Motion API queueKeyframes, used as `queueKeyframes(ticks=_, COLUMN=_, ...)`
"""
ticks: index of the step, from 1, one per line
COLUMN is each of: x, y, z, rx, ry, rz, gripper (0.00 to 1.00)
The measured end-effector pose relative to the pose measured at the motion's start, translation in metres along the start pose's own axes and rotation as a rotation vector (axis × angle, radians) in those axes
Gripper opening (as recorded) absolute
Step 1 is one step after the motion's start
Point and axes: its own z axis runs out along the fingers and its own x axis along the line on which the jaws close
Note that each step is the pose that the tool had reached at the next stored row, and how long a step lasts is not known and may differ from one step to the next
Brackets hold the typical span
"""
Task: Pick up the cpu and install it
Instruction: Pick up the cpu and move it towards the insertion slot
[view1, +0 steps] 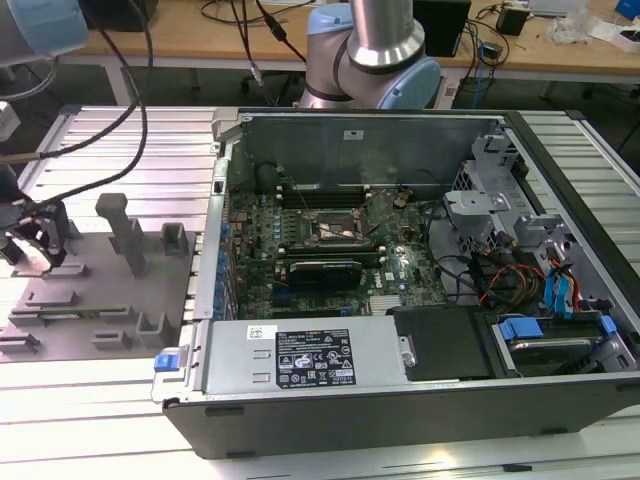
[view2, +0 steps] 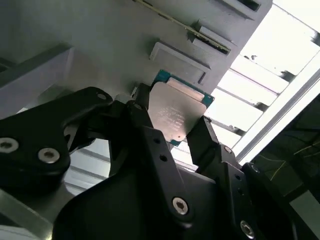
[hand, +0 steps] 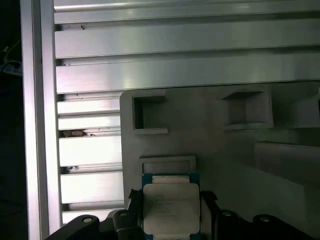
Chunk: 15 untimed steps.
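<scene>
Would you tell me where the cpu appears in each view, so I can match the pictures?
Exterior view: too small to tell; the gripper holding it is at the exterior view's left.
First wrist view: the cpu sits between the fingers.
Second wrist view: the cpu between the fingers.
Shared landmark: the grey fixture beneath.

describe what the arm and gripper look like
The arm is a silver-grey metal tube with rounded joints capped in light blue. Black cables trail down toward the gripper. The gripper is matte black, with chunky linked fingers pinned by silver screws.
</scene>
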Motion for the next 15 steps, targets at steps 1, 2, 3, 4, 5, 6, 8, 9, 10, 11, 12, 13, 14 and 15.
queueKeyframes(ticks=1, x=-0.0001, y=0.0004, z=-0.0088, rx=0.0, ry=0.0, rz=0.0, gripper=0.55)
queueKeyframes(ticks=2, x=-0.0001, y=0.0005, z=-0.0127, rx=0.0, ry=0.0, rz=0.0, gripper=0.55)
queueKeyframes(ticks=3, x=-0.0002, y=0.0006, z=-0.0153, rx=0.0, ry=0.0, rz=0.0, gripper=0.55)
queueKeyframes(ticks=4, x=-0.0002, y=0.0008, z=-0.0184, rx=0.0, ry=0.0, rz=0.0, gripper=0.55)
queueKeyframes(ticks=5, x=-0.0002, y=0.0009, z=-0.0213, rx=0.0, ry=-0.0001, rz=0.0, gripper=0.55)
queueKeyframes(ticks=6, x=-0.0003, y=0.001, z=-0.0244, rx=0.0, ry=0.0, rz=0.0, gripper=0.55)
queueKeyframes(ticks=8, x=-0.0003, y=0.0013, z=-0.0312, rx=0.0, ry=0.0001, rz=0.0, gripper=0.55)
queueKeyframes(ticks=9, x=-0.0004, y=0.0014, z=-0.0337, rx=0.0001, ry=0.0, rz=0.0, gripper=0.55)
queueKeyframes(ticks=10, x=-0.0004, y=0.0016, z=-0.0365, rx=0.0, ry=0.0, rz=0.0, gripper=0.55)
queueKeyframes(ticks=11, x=-0.0004, y=0.0017, z=-0.0403, rx=0.0, ry=0.0, rz=0.0, gripper=0.55)
queueKeyframes(ticks=12, x=-0.0005, y=0.0019, z=-0.0428, rx=-0.0001, ry=0.0, rz=0.0, gripper=0.55)
queueKeyframes(ticks=13, x=-0.0005, y=0.002, z=-0.0458, rx=0.0, ry=0.0, rz=0.0, gripper=0.55)
queueKeyframes(ticks=14, x=-0.0005, y=0.0021, z=-0.0487, rx=0.0, ry=0.0001, rz=0.0, gripper=0.55)
queueKeyframes(ticks=15, x=-0.0005, y=0.0023, z=-0.0517, rx=0.0, ry=0.0, rz=0.0, gripper=0.55)
